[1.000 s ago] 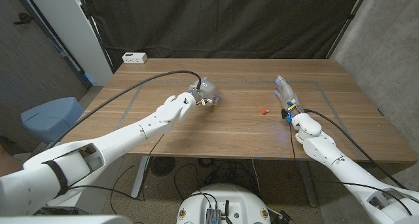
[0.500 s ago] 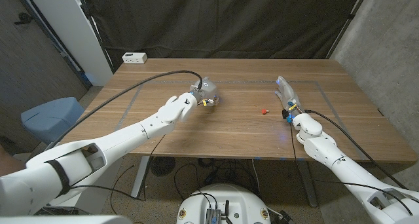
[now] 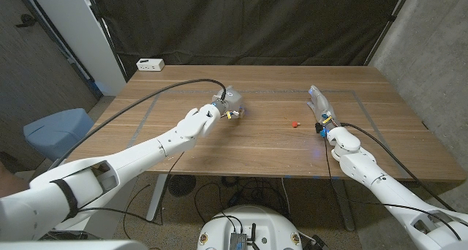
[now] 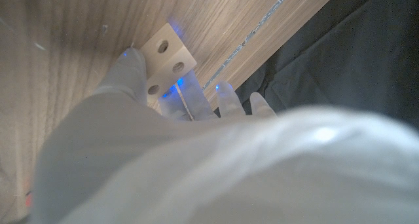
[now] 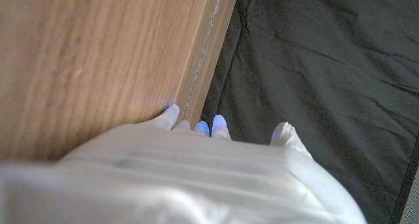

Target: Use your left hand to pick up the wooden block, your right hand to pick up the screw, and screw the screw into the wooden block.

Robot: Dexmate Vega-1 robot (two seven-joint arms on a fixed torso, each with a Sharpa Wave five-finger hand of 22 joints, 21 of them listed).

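Touching the wooden block (image 4: 167,57) at worktop (image 3: 256,144) centre-left, left hand (image 3: 228,104) curls fingers around it. Screw (image 3: 295,123) lies at three o'clock. Right hand (image 3: 319,104) beyond: fingers apart, holding nothing.

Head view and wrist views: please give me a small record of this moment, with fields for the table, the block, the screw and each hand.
table: brown wooden table with a white power strip at its far left corner
block: pale wooden block with round holes, on the table at the left hand's fingertips
screw: small red screw, lying alone on the table, between the two hands
left hand: left hand at the block; whether it grips it cannot be told
right hand: right hand holds nothing, fingers extended, apart from the screw
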